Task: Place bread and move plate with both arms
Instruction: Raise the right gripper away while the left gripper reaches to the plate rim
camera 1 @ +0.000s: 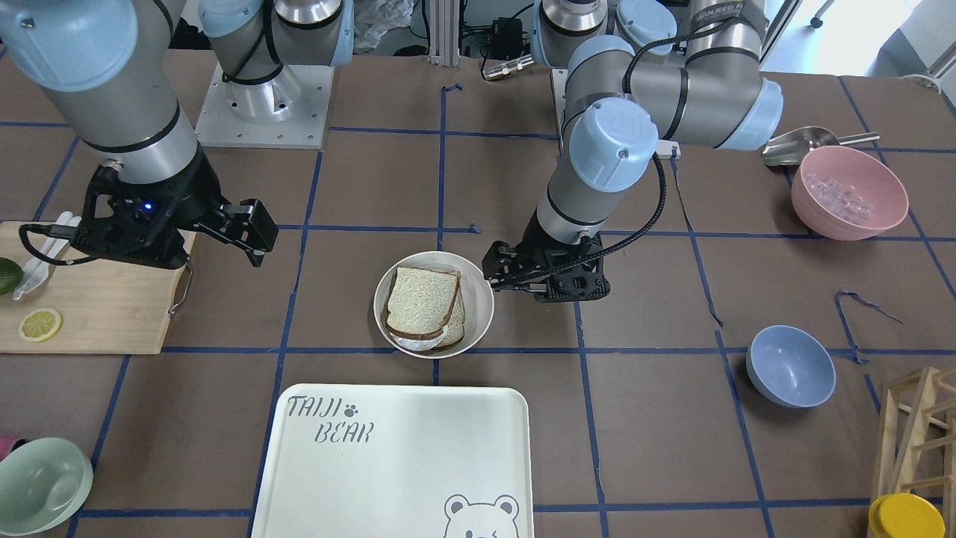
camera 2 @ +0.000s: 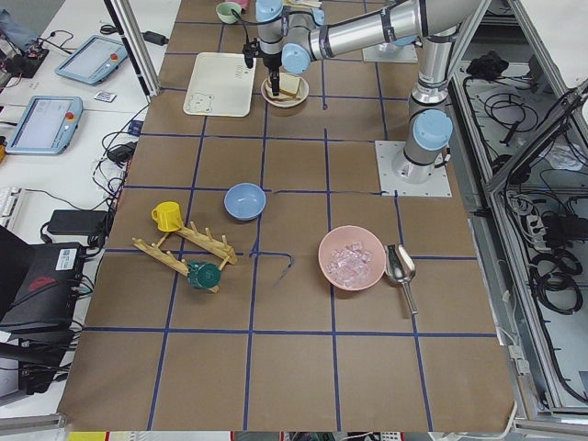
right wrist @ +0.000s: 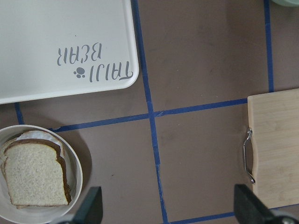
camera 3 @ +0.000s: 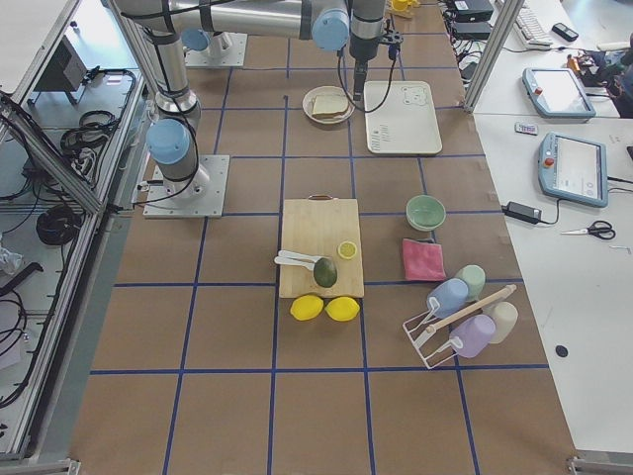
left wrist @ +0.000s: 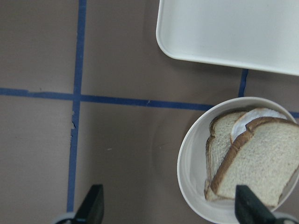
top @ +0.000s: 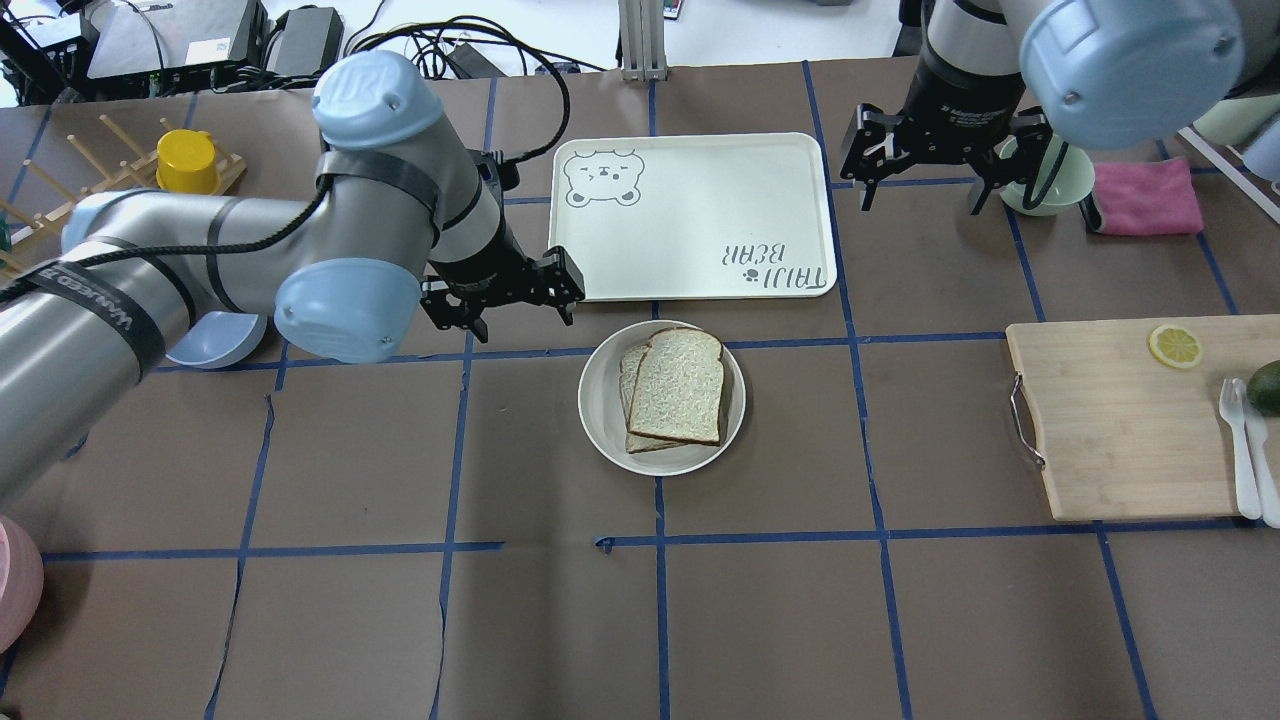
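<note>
The bread (top: 680,385), a large dark-crusted slice, lies on top of a second slice (top: 632,365) on the round cream plate (top: 600,420) at the table's middle. It also shows in the front view (camera 1: 422,299) on the plate (camera 1: 482,299). My left gripper (top: 505,300) is open and empty, beside the plate's left rim toward the tray. In the left wrist view (left wrist: 170,207) the plate (left wrist: 189,172) and bread (left wrist: 261,163) lie by its right finger. My right gripper (top: 925,175) is open and empty, well away past the tray's right end. Its wrist view (right wrist: 169,207) shows the plate (right wrist: 77,172) at lower left.
The white bear-print tray (top: 690,215) lies just beyond the plate. A wooden cutting board (top: 1120,420) with a lemon slice, avocado and cutlery is at the right. A mint bowl (top: 1035,180) and pink cloth (top: 1145,195) are near the right gripper. A blue bowl (top: 215,340) sits under the left arm.
</note>
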